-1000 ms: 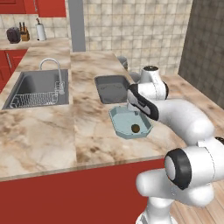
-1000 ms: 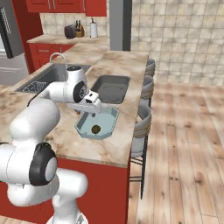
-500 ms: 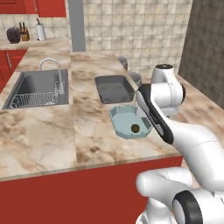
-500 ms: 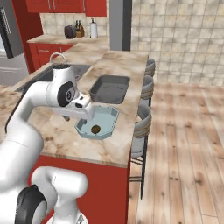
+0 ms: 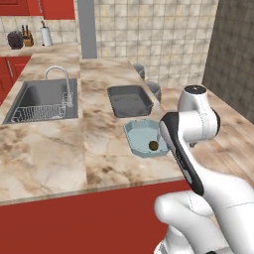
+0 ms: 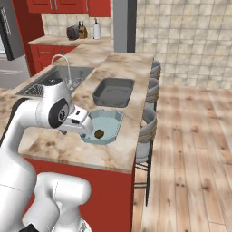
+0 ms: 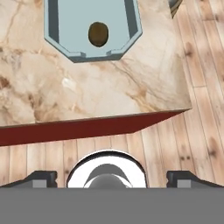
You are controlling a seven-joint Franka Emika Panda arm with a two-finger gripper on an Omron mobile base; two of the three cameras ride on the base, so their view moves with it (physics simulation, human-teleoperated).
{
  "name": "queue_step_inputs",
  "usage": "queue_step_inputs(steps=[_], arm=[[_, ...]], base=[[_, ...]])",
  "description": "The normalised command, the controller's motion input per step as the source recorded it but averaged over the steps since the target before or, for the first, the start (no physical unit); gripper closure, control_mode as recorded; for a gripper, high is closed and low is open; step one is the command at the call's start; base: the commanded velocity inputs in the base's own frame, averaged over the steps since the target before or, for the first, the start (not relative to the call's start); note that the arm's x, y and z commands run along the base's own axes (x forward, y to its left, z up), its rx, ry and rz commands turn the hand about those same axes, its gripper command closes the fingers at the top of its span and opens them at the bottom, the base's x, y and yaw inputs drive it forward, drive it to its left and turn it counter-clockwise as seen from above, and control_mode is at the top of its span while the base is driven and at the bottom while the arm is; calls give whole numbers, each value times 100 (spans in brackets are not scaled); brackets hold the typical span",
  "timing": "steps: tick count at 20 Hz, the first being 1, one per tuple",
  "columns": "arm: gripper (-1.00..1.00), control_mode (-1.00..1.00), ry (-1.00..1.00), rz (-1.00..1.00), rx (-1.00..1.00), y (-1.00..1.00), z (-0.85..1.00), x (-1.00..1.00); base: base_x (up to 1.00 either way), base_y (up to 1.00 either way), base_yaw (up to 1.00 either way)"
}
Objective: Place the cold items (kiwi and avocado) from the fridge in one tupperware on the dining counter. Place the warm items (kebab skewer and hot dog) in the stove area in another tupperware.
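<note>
Centrally, a pale blue octagonal plastic tupperware (image 5: 145, 139) lay on the marbled beige stone surface (image 5: 54, 158) near its front edge, with a small brown oval kiwi (image 5: 154, 146) resting inside on the container floor, toward the wall nearest the robot. In the right base view the same tupperware (image 6: 104, 125) and kiwi (image 6: 99, 134) appeared just in front of a dark grey rectangular tupperware (image 6: 114, 91), which sat farther along the surface and apart from the blue one. In the hand view the blue container (image 7: 92, 30) stood at the top of the picture with the kiwi (image 7: 98, 34) near its middle, and the red cabinet front below the surface edge and the wooden plank floor (image 7: 183, 78) lay beneath. The jaws (image 7: 112, 178) stood wide apart and gripped nothing, their two dark tips at the lower corners of the hand view, drawn back from the container and positioned over the floor side of the surface edge. To the left, a steel sink (image 5: 42, 99) with a curved tap (image 5: 63, 84) was set into the surface, well apart from both containers. Grey round stools (image 6: 147, 129) stood beside the surface on the floor side.
</note>
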Motion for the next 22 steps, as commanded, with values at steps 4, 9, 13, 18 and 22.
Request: queue_step_inputs(steps=[4,9,13,18,22], arm=[[-100,-100,0,0,0,0,0,0],[-100,100,0,0,0,0,0,0],[-100,100,0,0,0,0,0,0],[-100,100,0,0,0,0,0,0],[-100,100,0,0,0,0,0,0]], base=[[0,0,0],[-30,29,0],[-96,100,28],[-73,100,43],[-17,100,23]])
